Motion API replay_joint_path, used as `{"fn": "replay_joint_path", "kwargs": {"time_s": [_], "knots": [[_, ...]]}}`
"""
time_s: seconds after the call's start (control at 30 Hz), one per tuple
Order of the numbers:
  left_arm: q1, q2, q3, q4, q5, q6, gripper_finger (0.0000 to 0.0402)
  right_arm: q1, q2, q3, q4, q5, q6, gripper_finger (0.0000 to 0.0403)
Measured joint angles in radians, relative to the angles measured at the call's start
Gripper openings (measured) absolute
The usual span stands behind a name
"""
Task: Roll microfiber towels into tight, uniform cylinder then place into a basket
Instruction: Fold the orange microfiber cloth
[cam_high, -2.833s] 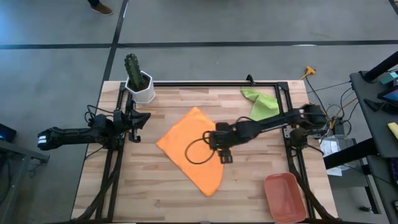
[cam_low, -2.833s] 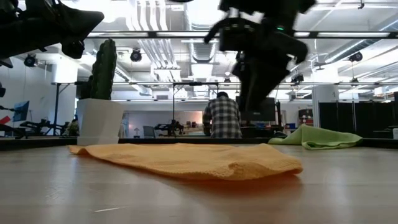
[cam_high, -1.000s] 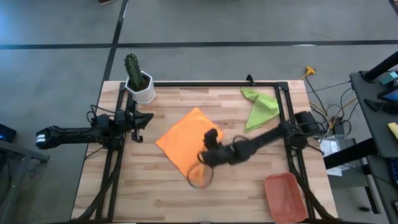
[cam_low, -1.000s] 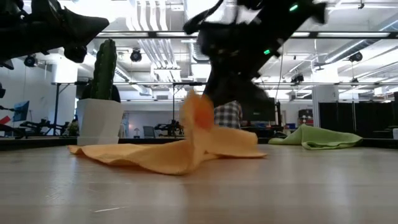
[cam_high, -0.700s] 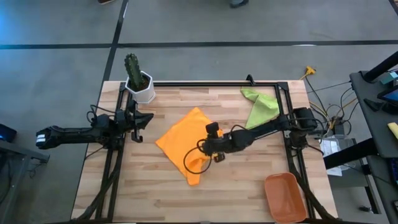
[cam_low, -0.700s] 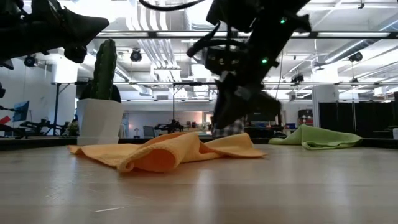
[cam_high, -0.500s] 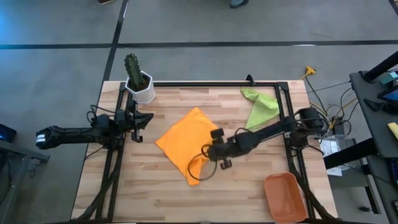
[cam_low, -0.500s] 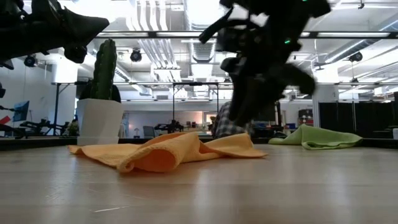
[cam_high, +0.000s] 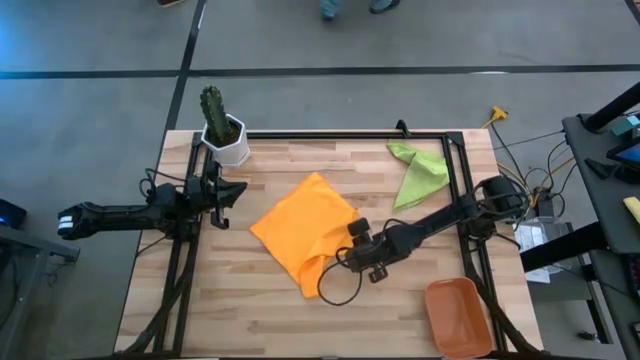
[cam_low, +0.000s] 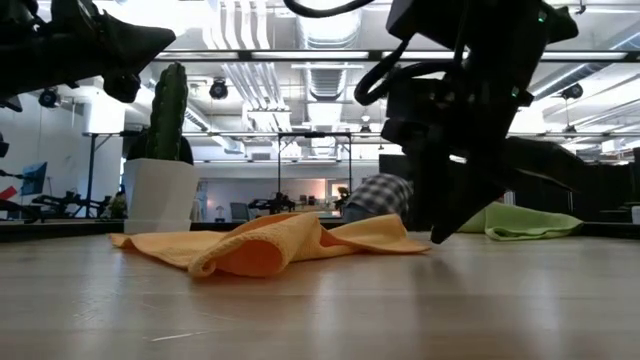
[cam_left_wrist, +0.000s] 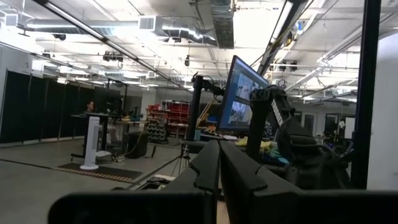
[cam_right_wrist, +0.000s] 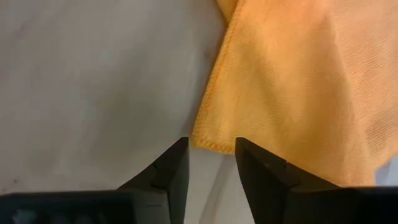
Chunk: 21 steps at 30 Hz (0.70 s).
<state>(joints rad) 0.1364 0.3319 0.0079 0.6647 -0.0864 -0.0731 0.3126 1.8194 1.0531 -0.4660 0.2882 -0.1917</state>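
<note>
Your right gripper (cam_high: 368, 262) sits low in the centre of the high view, just off the lower right edge of the orange towel (cam_high: 303, 228). In the right wrist view its two fingers (cam_right_wrist: 169, 172) stand partly apart, with bare table (cam_right_wrist: 93, 81) showing in the gap and the towel's hemmed edge just ahead of the tips. Nothing is between them; the claw holds no cloth.

The orange towel lies in the middle of the high view, mostly flat, with its lower corner folded up over itself. In the low view that fold reads as a loose rounded hump (cam_low: 255, 252) at the left centre, with the rest spreading flat to either side. It is not a cylinder.

The green towel (cam_high: 420, 168) is crumpled in the upper right of the high view, well apart from the orange one and from your right gripper. The basket (cam_high: 458, 315) sits in the lower right corner of that view, with neither towel in it.

Your left gripper (cam_high: 228, 190) hangs at the left edge of the table, just below the cactus pot (cam_high: 226, 136). In the left wrist view its fingers (cam_left_wrist: 231, 176) are pressed together on nothing, pointing out into the room.
</note>
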Motion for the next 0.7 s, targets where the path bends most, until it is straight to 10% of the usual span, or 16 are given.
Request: {"fn": "replay_joint_path", "kwargs": {"time_s": [0.7], "knots": [[0.0,0.001,0.0,0.0,0.0,-0.002,0.0,-0.088,0.001,-0.035,0.103,-0.163,-0.045,0.0091]]}}
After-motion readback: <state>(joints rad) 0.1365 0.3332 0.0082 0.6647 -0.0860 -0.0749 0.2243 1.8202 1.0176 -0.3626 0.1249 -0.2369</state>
